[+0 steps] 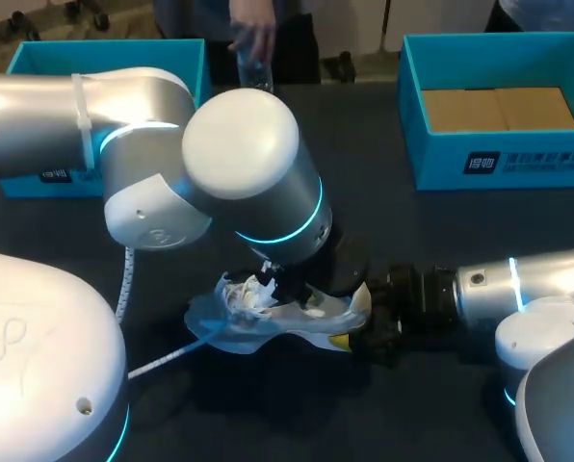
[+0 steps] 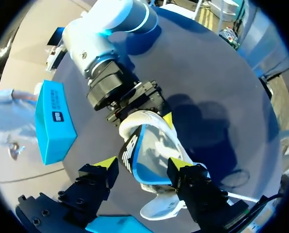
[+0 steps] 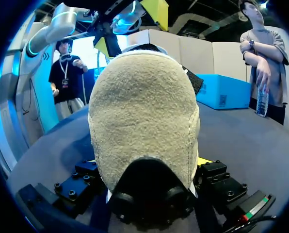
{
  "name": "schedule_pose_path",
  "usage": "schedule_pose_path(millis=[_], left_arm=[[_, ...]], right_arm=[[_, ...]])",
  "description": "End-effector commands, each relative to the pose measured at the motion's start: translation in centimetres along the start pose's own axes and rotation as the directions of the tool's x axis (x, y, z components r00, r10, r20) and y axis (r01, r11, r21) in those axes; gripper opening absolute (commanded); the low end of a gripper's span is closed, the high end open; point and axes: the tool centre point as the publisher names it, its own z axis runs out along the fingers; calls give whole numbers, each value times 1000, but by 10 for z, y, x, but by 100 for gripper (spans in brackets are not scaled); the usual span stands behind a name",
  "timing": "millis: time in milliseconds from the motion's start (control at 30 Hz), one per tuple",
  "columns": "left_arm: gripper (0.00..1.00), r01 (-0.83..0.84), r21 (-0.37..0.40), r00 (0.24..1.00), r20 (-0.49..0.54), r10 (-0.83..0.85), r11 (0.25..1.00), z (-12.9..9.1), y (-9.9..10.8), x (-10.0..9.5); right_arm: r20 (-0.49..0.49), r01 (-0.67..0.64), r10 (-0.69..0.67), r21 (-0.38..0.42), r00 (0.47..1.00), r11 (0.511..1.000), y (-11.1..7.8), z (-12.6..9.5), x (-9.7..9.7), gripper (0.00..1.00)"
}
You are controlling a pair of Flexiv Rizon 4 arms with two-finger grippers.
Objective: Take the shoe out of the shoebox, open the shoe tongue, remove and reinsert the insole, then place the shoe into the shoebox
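Subject item: the shoe is out of its box and lies low on the dark surface near the front middle, heel toward the right arm and toe toward the left. The right pincer is closed on the heel, a yellow tip on either side. I judge this to be an anchoring hold, keeping the shoe from sliding or rolling while its upper is worked. The left pincer comes down from above over the forepart and lace area. Its tips are spread, one on each side of the shoe, with no contact on both sides evident, so I record it as part open. That position suits work on the tongue or the opening. Whether the insole is seated or lifted cannot be determined. The shoebox stands at the far right of the surface, well apart from the shoe, and a second shoebox stands at the far left, partly hidden by the left arm. Both are clear of the working area, presumably to leave the arms room.
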Motion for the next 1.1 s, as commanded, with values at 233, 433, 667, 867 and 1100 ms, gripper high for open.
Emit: schedule_pose_path(millis=[233,433,667,867,1100], left_arm=[[50,-36,18,999,-5,36,999,12,-3,0],[53,-43,15,999,-8,43,999,18,-4,-3],[56,-35,17,999,-11,35,999,21,0,-9],[59,-41,13,999,-17,41,999,31,0,-12],[58,-52,21,998,-38,53,998,39,0,-12]], right_arm=[[1,1,-1,4,1000,1000,-2,3,1,0],[1,1,-1,4,1000,1000,-2,3,1,0],[1,1,-1,4,1000,1000,-2,3,1,0],[1,1,-1,4,1000,1000,-2,3,1,0],[1,1,-1,4,1000,1000,-2,3,1,0]])
